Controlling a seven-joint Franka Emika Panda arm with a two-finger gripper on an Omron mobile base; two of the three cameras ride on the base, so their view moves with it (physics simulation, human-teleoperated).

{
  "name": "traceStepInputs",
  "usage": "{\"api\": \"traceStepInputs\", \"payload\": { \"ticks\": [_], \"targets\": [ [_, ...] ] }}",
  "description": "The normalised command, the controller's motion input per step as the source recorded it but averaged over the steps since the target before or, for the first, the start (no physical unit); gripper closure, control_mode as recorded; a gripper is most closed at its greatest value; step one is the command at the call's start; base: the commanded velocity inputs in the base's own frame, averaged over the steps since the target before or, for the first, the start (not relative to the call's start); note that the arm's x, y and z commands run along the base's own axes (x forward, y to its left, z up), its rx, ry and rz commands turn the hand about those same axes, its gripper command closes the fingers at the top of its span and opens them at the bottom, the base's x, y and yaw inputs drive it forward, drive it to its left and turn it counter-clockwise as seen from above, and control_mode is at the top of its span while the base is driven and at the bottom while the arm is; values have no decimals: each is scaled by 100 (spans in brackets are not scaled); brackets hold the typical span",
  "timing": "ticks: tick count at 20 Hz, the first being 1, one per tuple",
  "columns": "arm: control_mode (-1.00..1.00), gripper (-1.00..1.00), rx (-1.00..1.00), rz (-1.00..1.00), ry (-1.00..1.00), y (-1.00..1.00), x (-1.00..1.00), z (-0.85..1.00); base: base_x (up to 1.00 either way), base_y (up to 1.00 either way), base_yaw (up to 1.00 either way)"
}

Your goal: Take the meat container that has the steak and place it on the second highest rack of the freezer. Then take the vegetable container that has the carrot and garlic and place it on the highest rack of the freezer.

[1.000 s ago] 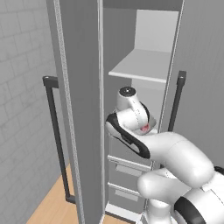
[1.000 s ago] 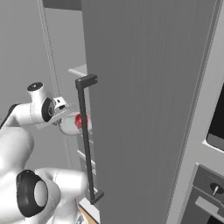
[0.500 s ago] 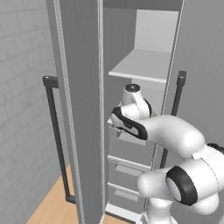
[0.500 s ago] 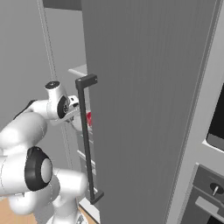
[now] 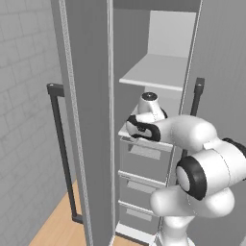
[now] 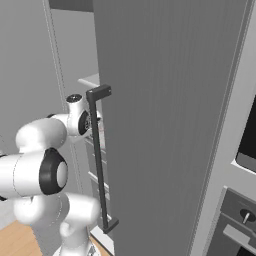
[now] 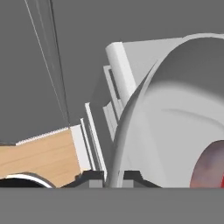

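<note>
No writing or labels can be read anywhere. Nearest in the hand view, the jaws (image 7: 114, 178) are together, pinched on the thin rim of the pale meat container (image 7: 175, 118), whose curved wall rises from between the two dark tips; the red-pink steak (image 7: 212, 168) lies inside it at the lower right edge. Past the container's rim, grey drawers (image 7: 114, 94) and a patch of wooden floor (image 7: 37, 153) show. In the left base view the white arm (image 5: 192, 137) reaches left into the open freezer (image 5: 144, 96), its hand at the lower of the two pale shelves (image 5: 137, 133), just above the grey drawers; the highest rack (image 5: 156, 72) sits above the hand. The near freezer door (image 5: 86, 120) with its dark bar handle (image 5: 62, 149) stands to the left. In the right base view the other wide grey door (image 6: 165, 115) and its handle (image 6: 98, 160) hide most of the interior and the hand, and an oven (image 6: 240, 210) stands at far right.
</note>
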Motion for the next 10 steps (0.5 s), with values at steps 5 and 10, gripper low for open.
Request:
{"api": "traceStepInputs", "payload": {
  "ticks": [5, 10],
  "targets": [
    [-100, 100, -3, 4, 0, -4, 34, -32, 0, 0, 0],
    [-100, 100, -1, 6, 0, -17, 33, -33, 0, 0, 0]
  ]
}}
